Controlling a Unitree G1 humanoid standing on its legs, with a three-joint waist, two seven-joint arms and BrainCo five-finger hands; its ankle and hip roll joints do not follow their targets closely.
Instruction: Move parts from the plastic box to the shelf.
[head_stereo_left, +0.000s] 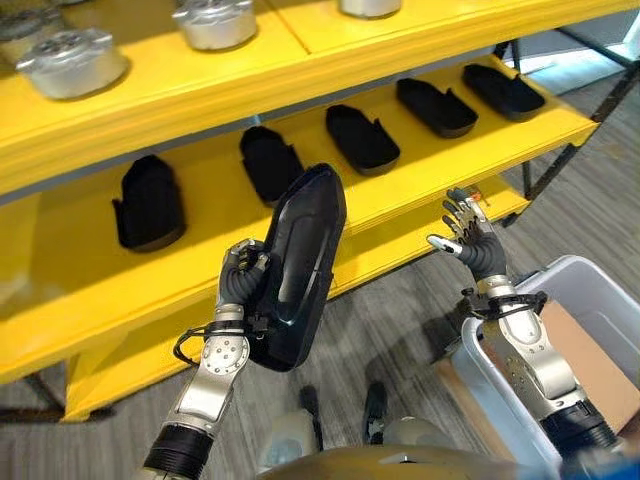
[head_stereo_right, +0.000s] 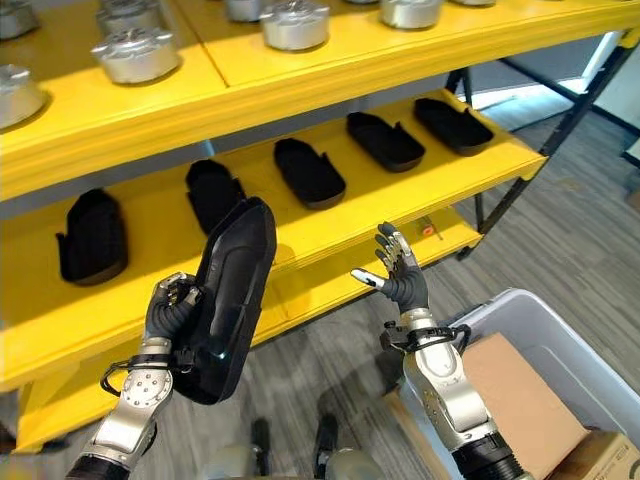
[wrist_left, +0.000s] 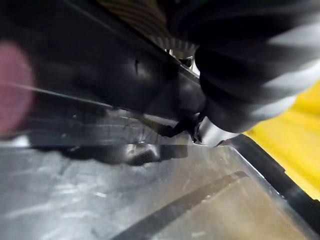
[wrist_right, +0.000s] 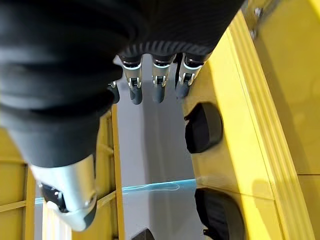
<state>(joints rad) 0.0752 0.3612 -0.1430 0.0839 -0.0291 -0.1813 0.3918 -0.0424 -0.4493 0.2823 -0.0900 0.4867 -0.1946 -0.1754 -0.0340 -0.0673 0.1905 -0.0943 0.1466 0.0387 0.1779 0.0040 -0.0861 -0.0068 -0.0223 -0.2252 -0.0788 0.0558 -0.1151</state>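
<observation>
We see the long black part (head_stereo_left: 300, 268) gripped in our left robot hand (head_stereo_left: 243, 278), fingers curled round its edge, held upright in front of the yellow shelf (head_stereo_left: 330, 215), presumably so it can be laid beside the others. Five matching black parts (head_stereo_left: 362, 138) already lie in a row on the middle level, and silver metal pieces (head_stereo_left: 70, 62) sit above. Our right robot hand (head_stereo_left: 467, 230) is empty with fingers spread, raised near the yellow shelf.

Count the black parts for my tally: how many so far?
6: five along the middle shelf, one in the left hand. Others may be hidden.
</observation>
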